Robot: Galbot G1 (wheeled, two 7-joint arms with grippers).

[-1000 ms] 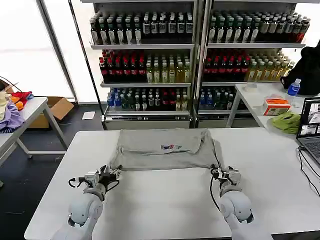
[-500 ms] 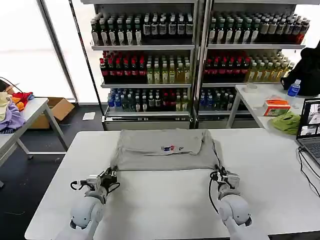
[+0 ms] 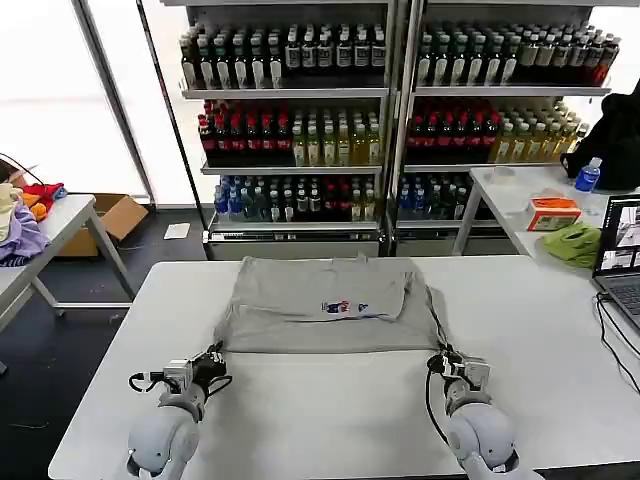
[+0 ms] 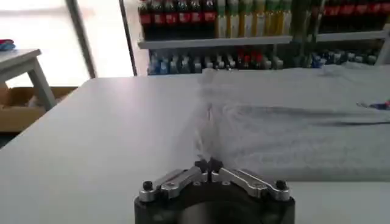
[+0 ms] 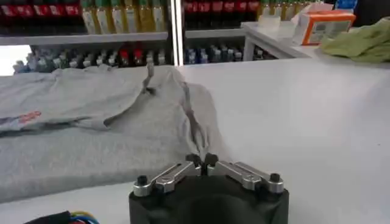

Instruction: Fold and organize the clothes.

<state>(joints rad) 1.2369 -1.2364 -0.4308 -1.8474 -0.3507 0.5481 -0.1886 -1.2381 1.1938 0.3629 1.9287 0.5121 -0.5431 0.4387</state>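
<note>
Here my left jaws [image 3: 210,357] and right jaws [image 3: 447,361] are each pinched together on a near corner of the light grey T-shirt [image 3: 325,305], which lies flat in the middle of the bench [image 3: 560,380], its small chest print facing up and its collar toward the far edge. I grip both hem corners at once, I judge, so the cloth stays taut and square while I drag it toward the near edge, where folding is easier to reach. Compared with a second ago, both wrists have drawn back toward my body, and the shirt, still doubled over itself, now lies with its near hem closer to me.
</note>
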